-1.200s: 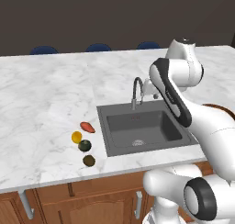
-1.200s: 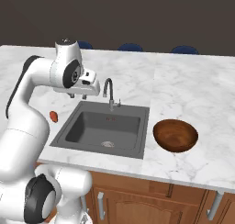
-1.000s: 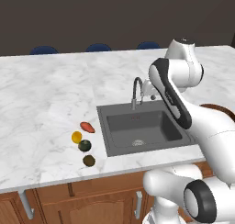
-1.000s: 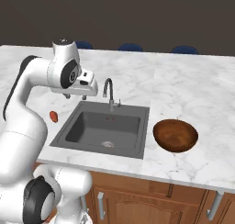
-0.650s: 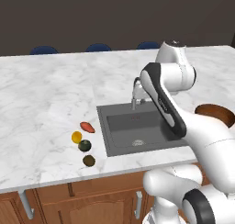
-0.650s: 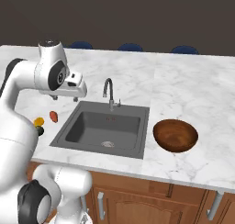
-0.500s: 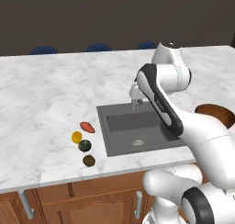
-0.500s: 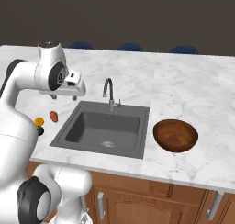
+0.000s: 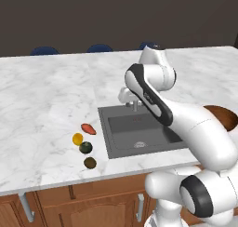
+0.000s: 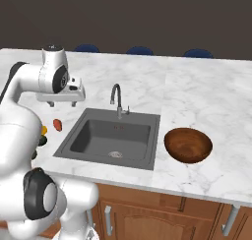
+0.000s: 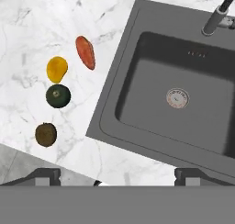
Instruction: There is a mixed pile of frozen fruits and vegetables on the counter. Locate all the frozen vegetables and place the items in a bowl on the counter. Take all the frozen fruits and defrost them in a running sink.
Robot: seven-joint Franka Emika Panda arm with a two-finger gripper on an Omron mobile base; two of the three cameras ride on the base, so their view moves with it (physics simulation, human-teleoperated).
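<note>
The mixed pile lies on the white marble counter [image 9: 42,96] just left of the sink [image 9: 139,133]: a red-orange tapered piece [image 11: 86,52], a yellow-orange ball [image 11: 57,68], a dark green ball [image 11: 58,96] and an olive-brown ball [image 11: 46,134]. My gripper [image 10: 61,103] hangs open and empty above the sink's left rim, well above the pile and looking straight down. Its fingertips [image 11: 43,175] stand wide apart. The dark wooden bowl [image 10: 188,144] sits empty on the counter right of the sink [image 10: 110,135].
A tall curved dark faucet [image 10: 117,99] rises at the sink's back edge. The round drain [image 11: 177,98] sits mid-basin. Blue stool tops [image 9: 44,50] line the counter's far side. Brown cabinet fronts [image 10: 147,214] run below the near edge.
The arm has swung left, away from the faucet and toward the pile side of the sink. The jaws have gone from about half open to wide open.
</note>
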